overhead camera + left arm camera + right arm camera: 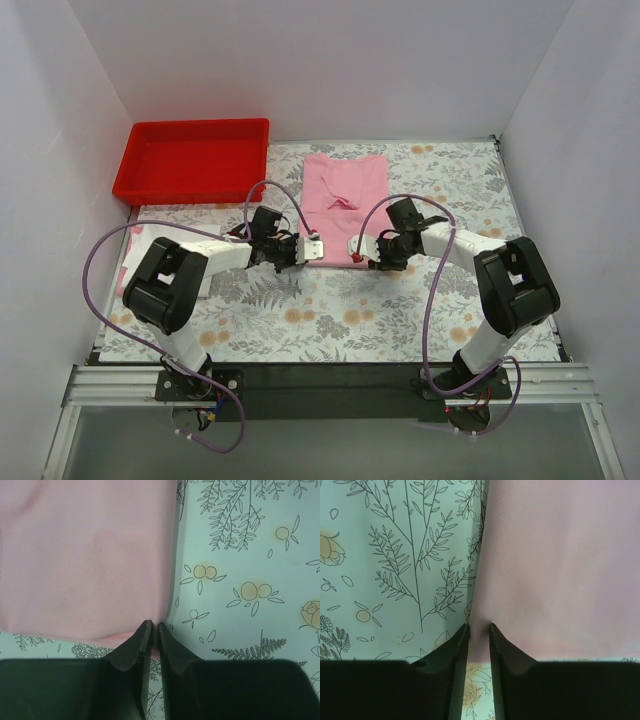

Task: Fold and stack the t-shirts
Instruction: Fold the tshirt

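One light pink t-shirt (345, 195) lies on the tablecloth at the back middle, folded into a long strip with a wrinkle near its centre. My left gripper (312, 248) sits at the shirt's near left corner, and the left wrist view shows this gripper (154, 625) shut on the pink hem (90, 570). My right gripper (358, 250) is at the near right corner. In the right wrist view the right gripper (479, 626) is closing its still open jaws over the edge of the cloth (560, 570).
A red plastic tray (190, 125) stands at the back left, touching the wall. The floral grey tablecloth (400, 310) covers the table between white side walls. A sliver of pink cloth (124, 272) shows at the table's left edge behind my left arm.
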